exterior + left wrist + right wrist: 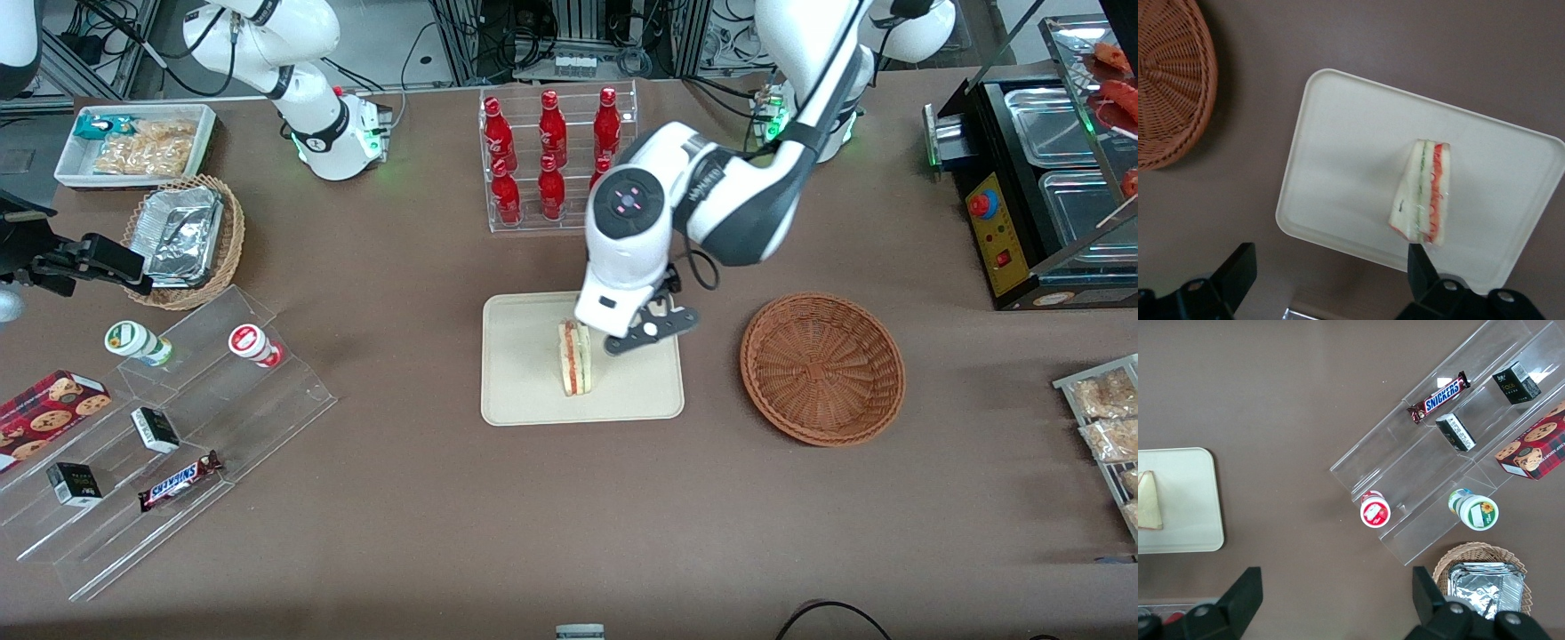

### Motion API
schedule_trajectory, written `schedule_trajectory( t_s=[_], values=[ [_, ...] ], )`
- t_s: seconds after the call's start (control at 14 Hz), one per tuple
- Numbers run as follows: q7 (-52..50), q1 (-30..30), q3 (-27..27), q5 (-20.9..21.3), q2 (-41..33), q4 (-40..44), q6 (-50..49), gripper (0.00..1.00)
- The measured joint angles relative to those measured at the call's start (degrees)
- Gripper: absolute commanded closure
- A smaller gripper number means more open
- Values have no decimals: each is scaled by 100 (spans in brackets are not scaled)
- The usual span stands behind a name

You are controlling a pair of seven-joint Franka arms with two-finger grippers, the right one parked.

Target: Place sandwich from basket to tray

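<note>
The sandwich [576, 357] stands on its edge on the tray [524, 391], red and green filling facing up, near the tray's middle and touching nothing else. My hand [1328, 270] is well above it with fingers [1238, 270] spread wide apart and nothing between them. From the sandwich, seen from the front, the empty wicker basket [822, 366] lies at about three o'clock on the desk [400, 498], well apart from the tray, and the rack of red bottles [553, 156] stands at roughly twelve o'clock.

The delivery looks done, so the step in hand is the retreat. To do it well, I should swing away now with the fingers held wide, as they are already well clear above the bread.
</note>
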Motion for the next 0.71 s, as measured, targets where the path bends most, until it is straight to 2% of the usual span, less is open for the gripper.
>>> schedule_trajectory(
  t_s=[0.29,0.71],
  values=[
    [1063,707,25,0,-423,-497,-85,0],
    [3255,1895,38,0,-2060,-1764,-666,0]
  ],
)
